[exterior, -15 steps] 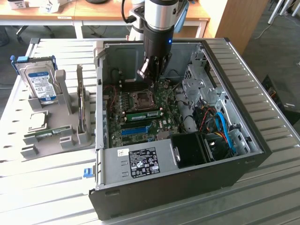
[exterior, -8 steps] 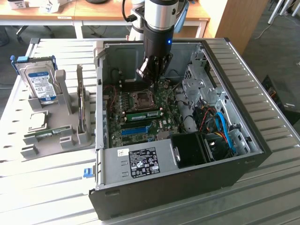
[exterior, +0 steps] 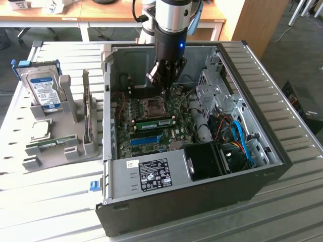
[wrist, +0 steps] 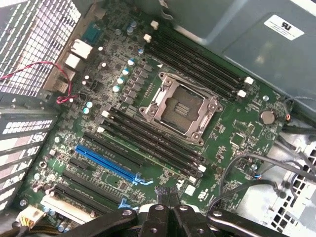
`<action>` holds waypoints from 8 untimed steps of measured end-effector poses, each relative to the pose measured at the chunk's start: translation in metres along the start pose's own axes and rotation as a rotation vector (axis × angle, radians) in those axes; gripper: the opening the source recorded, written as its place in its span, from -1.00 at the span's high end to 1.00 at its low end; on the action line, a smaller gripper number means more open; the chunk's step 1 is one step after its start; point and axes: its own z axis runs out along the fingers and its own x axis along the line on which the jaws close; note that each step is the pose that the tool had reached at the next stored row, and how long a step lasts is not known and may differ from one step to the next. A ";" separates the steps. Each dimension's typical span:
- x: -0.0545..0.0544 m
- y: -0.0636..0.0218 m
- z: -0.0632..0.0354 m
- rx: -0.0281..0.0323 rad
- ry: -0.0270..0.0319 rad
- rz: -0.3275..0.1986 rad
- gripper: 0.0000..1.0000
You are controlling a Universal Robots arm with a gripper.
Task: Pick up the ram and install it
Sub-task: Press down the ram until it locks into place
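A long green ram stick (exterior: 50, 144) stands on its long edge in the grey holder (exterior: 75, 143) outside the case, at the exterior view's left. A similar green stick (exterior: 154, 122) sits in a slot on the motherboard (exterior: 171, 133), just beside the CPU socket (exterior: 151, 105). My gripper (exterior: 162, 86) hangs inside the open computer case, above the far side of the socket and apart from both sticks. In the wrist view my gripper (wrist: 169, 197) is shut, with nothing showing between the fingers, above the socket (wrist: 180, 106) and the black memory slots (wrist: 148, 140).
The case wall (exterior: 107, 111) stands between the holder and the motherboard. A hard drive (exterior: 44, 86) stands upright in the holder and a chip (exterior: 40, 130) lies on it. A blue slot (wrist: 106, 160), cables (exterior: 239, 136), a drive cage (exterior: 212, 93) and a black block (exterior: 204, 160) crowd the case.
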 end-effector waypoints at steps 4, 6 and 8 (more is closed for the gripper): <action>0.000 0.0000 0.0000 0.0011 0.0004 0.026 0.79; 0.000 0.0000 0.0000 0.0015 0.0008 0.039 0.79; 0.000 0.0000 0.0000 0.0020 0.0013 0.053 0.79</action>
